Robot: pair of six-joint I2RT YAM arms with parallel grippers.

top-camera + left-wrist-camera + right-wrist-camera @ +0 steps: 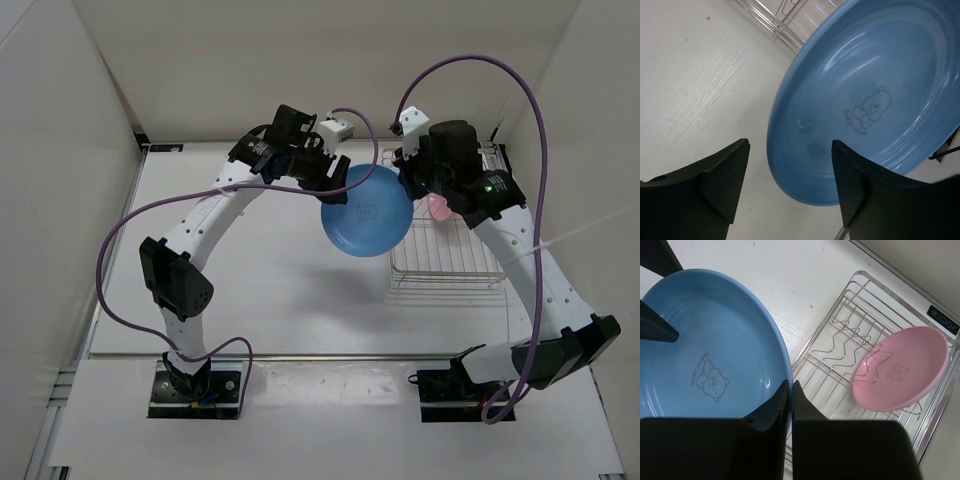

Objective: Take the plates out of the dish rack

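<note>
Bear print (872, 107) lettered "SWEET BEAR" marks blue plate (705, 355), rim pinched by right claw (790, 390); left claw (790, 145) gapes wide.

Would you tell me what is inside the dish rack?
Visible: the pink plate, leaning against a wire divider in the dish rack. The right hand hides part of its far end.
</note>
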